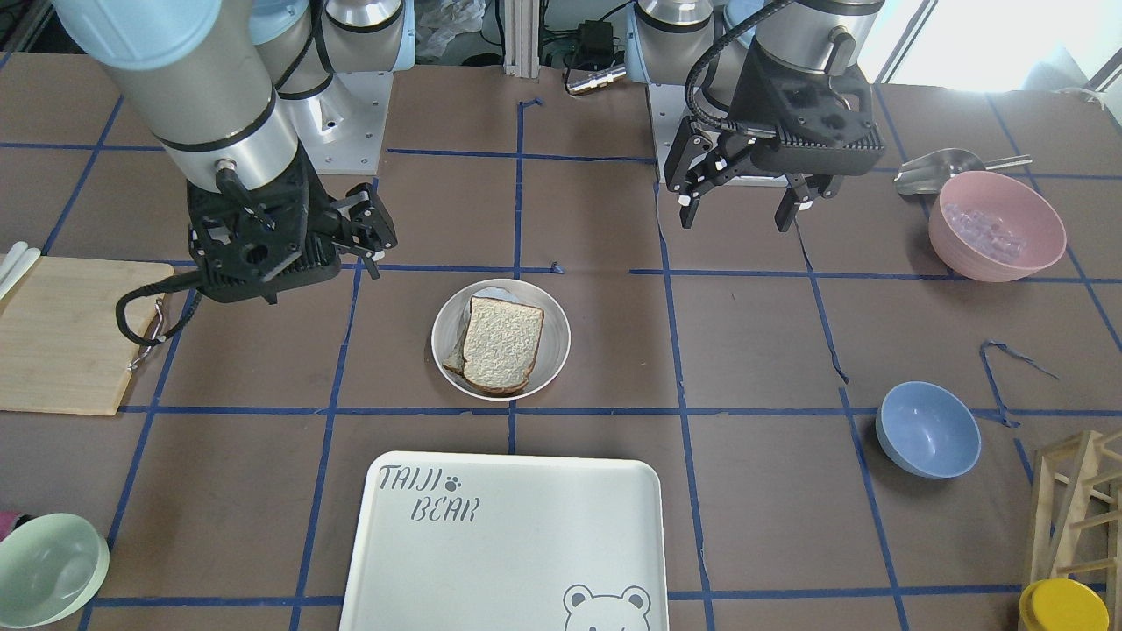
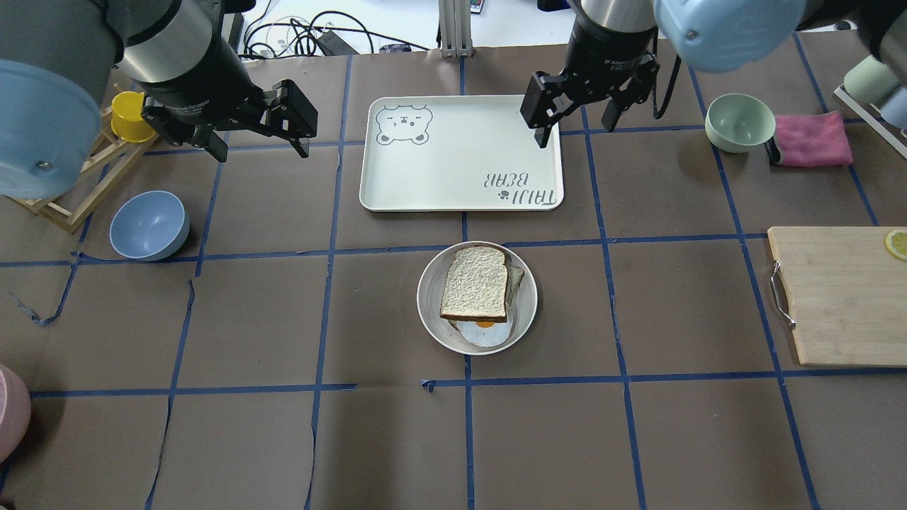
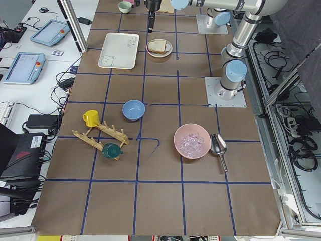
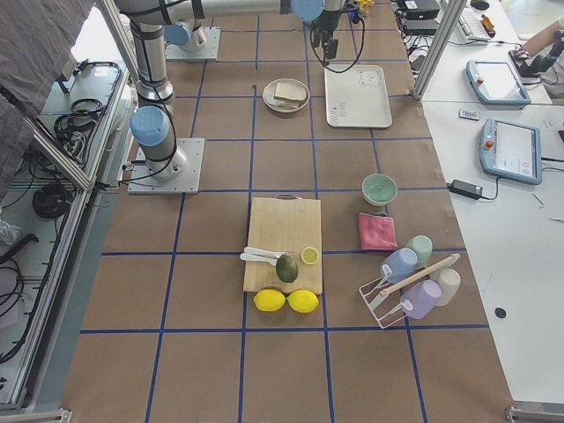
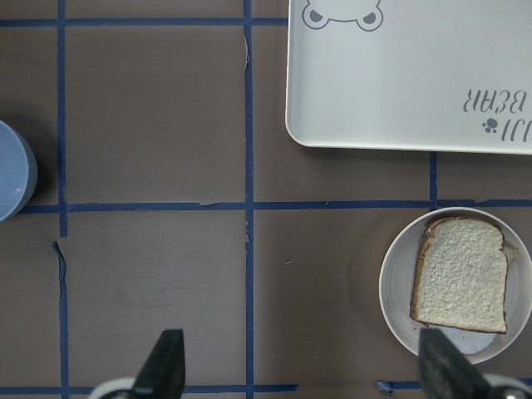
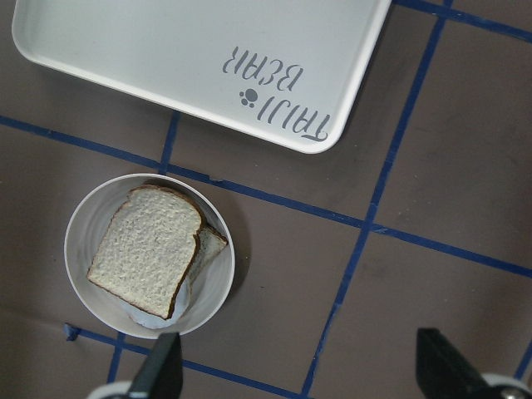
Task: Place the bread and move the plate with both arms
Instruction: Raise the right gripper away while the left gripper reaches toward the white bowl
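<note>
The plate point(image 2: 528, 306) stands mid-table, also in the front view point(image 1: 554, 317). The bread point(image 2: 475, 283) lies on it, on top of a second slice with a fried egg point(image 2: 486, 330) that peeks out below. The bread also shows in the front view point(image 1: 501, 342). My left gripper point(image 2: 258, 145) is open and empty, high above the table to the plate's left. In its wrist view point(image 5: 303, 370) the bread point(image 5: 461, 287) is at lower right. My right gripper point(image 2: 575, 127) is open and empty over the tray's right edge. Its wrist view point(image 6: 301, 370) shows the bread point(image 6: 145, 249) at lower left.
The "TAIJI BEAR" tray point(image 2: 460, 152) lies just beyond the plate. A blue bowl point(image 2: 149, 225) and a wooden rack point(image 2: 64, 198) are at the left. A green bowl point(image 2: 740, 122), a pink cloth point(image 2: 811, 139) and a cutting board point(image 2: 843, 294) are at the right.
</note>
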Controlling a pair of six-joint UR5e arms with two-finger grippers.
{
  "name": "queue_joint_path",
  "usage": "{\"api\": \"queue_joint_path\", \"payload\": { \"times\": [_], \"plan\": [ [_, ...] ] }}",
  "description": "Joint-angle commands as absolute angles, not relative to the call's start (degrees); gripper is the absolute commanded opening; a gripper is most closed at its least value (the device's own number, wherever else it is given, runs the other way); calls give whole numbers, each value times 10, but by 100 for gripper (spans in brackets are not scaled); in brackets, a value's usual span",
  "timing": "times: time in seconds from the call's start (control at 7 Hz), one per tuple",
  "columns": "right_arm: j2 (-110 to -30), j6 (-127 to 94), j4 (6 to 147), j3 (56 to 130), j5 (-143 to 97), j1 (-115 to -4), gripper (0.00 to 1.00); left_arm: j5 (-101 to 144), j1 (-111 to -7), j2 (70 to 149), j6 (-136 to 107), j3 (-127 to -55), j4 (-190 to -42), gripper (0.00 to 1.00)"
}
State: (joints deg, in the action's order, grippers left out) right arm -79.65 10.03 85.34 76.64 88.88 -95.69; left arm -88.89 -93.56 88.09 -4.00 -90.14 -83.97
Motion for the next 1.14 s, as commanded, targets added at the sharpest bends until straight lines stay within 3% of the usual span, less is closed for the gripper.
{"api": "queue_joint_path", "payload": {
  "times": [0.0,0.57,1.0],
  "plan": [
    [-849,56,804,770,920,-950,100,-881,-933,886,-43,-901,-842,100],
    [-850,51,870,775,917,-953,100,-880,-947,917,-79,-882,-853,100],
    [-850,53,872,791,886,-952,100,-875,-1026,985,-295,-904,-841,100]
  ]
}}
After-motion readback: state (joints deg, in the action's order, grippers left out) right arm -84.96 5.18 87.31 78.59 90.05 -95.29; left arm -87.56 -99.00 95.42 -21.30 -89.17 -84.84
